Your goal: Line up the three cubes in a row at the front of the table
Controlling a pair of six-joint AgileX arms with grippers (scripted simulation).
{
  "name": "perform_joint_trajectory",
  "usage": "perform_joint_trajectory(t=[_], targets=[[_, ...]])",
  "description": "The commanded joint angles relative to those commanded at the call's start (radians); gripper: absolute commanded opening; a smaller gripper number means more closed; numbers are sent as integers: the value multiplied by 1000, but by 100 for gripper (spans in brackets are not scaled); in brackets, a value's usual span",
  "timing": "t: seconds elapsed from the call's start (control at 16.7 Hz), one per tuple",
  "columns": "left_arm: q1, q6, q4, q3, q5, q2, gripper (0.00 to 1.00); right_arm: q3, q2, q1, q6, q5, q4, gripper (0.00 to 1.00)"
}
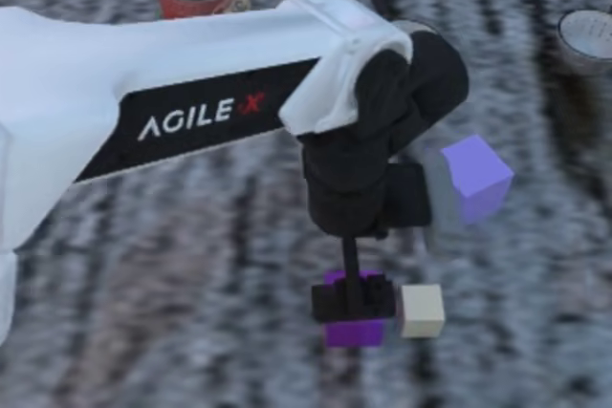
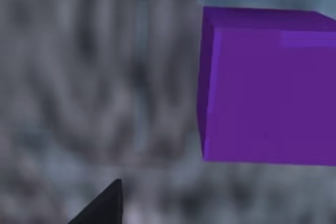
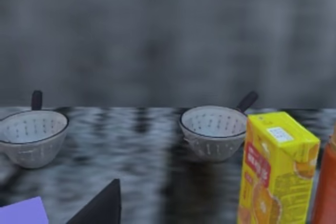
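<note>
Three cubes are on the table [image 1: 143, 265], all toward its front-right part. Item one, the deep purple cube [image 1: 355, 332]: near the front edge, roughly at mid-width, directly under the left gripper [image 1: 353, 300], whose black finger assembly covers most of its top in the top view; purple shows both behind and in front of the fingers, so the cube lies between or just below them rather than off to a side. Whether the fingers clamp it or stand slightly apart from its faces cannot be told; the left wrist view shows the cube large and close with one dark fingertip [image 2: 105, 205] beside it, apart from it in that picture. Item two, the small cream cube [image 1: 422, 310]: just beside the purple cube on its right, a thin gap between them, level with it along the front edge. Item three, the lavender-blue cube [image 1: 475, 177]: farther back and to the right, well apart from the other two, not in their row. Left arm pose: reaching from the table's left across to the middle, wrist turned straight down. Right arm: not seen in the top view; its wrist camera looks over two colanders [image 3: 215, 129] and a yellow carton [image 3: 275, 169]. Judgement: two cubes aligned, the lavender-blue one remains to be brought forward.
</note>
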Motion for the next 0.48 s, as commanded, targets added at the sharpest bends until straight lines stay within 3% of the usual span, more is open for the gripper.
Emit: perform_joint_trajectory(t=[0.24, 0.48], targets=[[96, -64, 110, -154, -13, -174, 100, 187, 185, 40, -10, -2, -121, 100], [246, -169, 277, -421, -22, -484, 100, 507, 538, 100, -29, 0, -323, 100]])
